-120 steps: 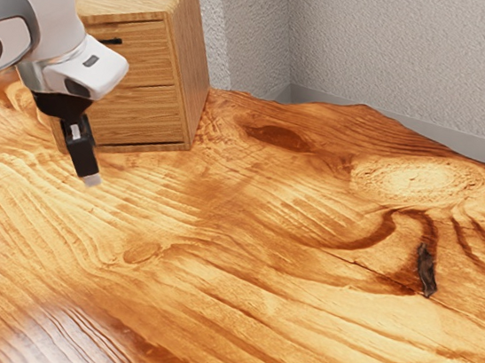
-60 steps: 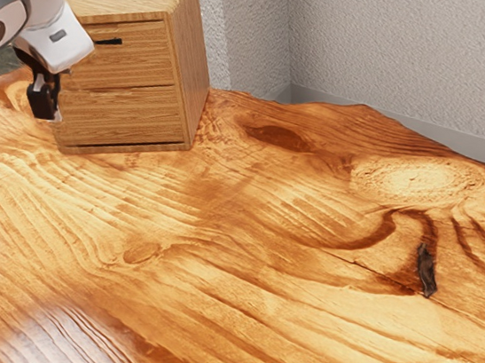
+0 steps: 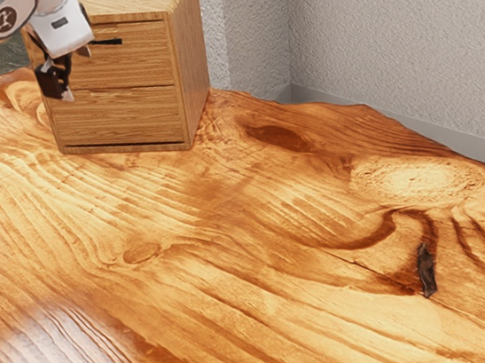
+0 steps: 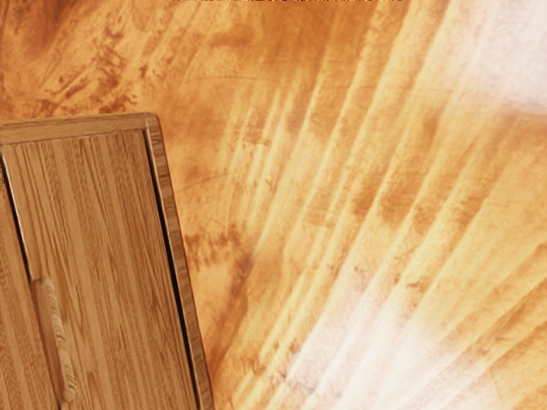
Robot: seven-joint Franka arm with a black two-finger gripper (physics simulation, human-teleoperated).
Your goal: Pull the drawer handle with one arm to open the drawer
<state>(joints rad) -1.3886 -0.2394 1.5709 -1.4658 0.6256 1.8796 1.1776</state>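
A small wooden cabinet [image 3: 142, 61] with two drawers stands at the exterior view's upper left. The upper drawer [image 3: 129, 55] carries a dark handle [image 3: 109, 40]. My gripper [image 3: 56, 84] hangs in front of the cabinet's left end, at the seam between the two drawers, just left of that dark handle. In the wrist view a drawer front [image 4: 102, 273] lies just under my hand, with a pale wooden handle [image 4: 55, 342] running along it. Nothing is seen held.
The cabinet stands on a broad, glossy wood-grain surface [image 3: 288, 241] that stretches to the exterior view's right and front. Grey textured walls [image 3: 403, 50] meet in a corner behind the cabinet. A dark knot [image 3: 426, 268] marks the wood at far right.
My hand has risen and moved left and back, from low over the floor before the cabinet up to the drawer fronts. The cabinet and its drawers have not moved.
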